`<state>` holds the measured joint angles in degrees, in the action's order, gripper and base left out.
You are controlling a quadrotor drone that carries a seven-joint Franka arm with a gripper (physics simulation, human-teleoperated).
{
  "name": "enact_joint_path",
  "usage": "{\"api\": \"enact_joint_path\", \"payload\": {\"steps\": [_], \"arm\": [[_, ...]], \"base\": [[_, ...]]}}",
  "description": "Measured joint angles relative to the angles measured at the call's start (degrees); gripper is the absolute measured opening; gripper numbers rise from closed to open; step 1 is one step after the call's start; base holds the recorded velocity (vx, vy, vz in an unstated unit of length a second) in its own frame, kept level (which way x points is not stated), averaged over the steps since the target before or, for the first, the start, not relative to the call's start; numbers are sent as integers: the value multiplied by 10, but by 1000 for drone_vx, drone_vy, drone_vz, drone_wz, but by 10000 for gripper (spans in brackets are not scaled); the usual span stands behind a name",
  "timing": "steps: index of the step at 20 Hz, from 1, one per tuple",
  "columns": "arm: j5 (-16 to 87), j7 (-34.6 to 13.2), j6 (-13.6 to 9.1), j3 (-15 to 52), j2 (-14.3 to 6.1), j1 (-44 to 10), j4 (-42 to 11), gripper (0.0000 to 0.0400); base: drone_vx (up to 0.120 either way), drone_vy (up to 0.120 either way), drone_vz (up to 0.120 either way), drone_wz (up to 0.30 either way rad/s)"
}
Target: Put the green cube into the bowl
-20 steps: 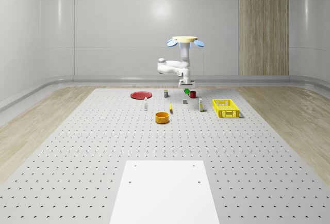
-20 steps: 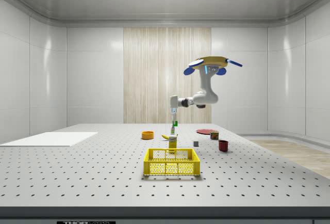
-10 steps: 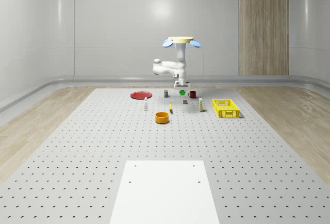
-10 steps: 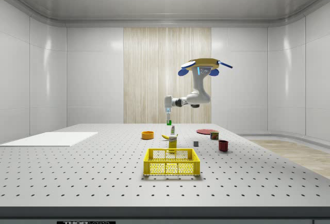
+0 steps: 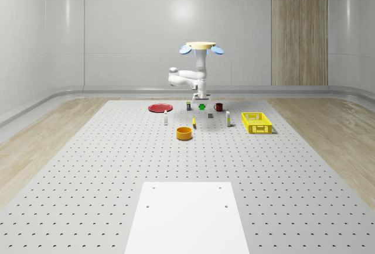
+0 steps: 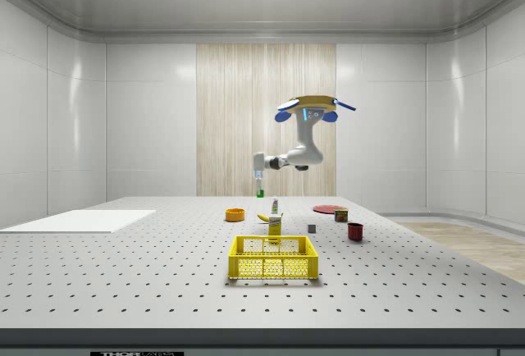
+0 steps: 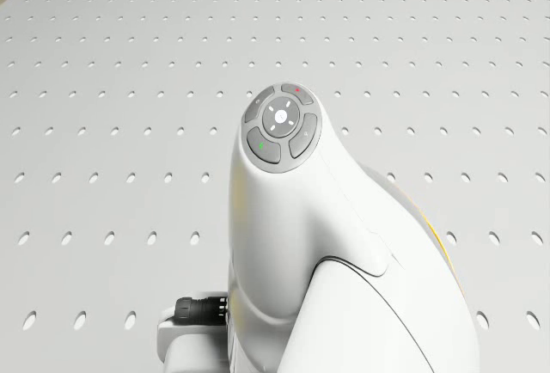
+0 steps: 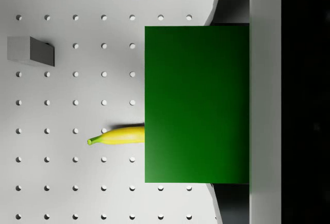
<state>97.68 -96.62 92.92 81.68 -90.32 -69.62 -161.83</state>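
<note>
The green cube [image 5: 202, 106] hangs in the air with my gripper [image 5: 202, 102] shut on it, well above the table. In the side view the green cube [image 6: 260, 193] sits under the gripper [image 6: 260, 187], higher than the orange bowl [image 6: 235, 215] and to that view's right of it. The bowl [image 5: 184, 133] stands on the table nearer the camera than the cube. In the wrist view the cube [image 8: 196, 102] lies against a pale finger [image 8: 265, 100], above a banana [image 8: 117, 135]. The drone [image 5: 201, 46] hovers over the far cluster of objects. The arm's white link [image 7: 284, 218] appears in the drone view.
A yellow basket [image 5: 256, 122], red mug [image 5: 218, 107], red plate [image 5: 159, 107], grey block [image 5: 210, 115], banana [image 5: 194, 122], can [image 5: 188, 105] and two small bottles [image 5: 166, 117] [image 5: 228, 119] stand around the bowl. A white sheet [image 5: 186, 216] lies at the near edge.
Drone, arm and held cube have shifted toward the whole-scene view's left, and toward the side view's left, closer to above the bowl. The table objects have not moved.
</note>
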Motion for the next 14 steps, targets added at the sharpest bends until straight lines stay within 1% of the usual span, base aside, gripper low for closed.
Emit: {"api": "enact_joint_path", "payload": {"steps": [14], "arm": [[-2,0,4,0,-4,-1,0,250]], "base": [[120,-120,0,0]]}}
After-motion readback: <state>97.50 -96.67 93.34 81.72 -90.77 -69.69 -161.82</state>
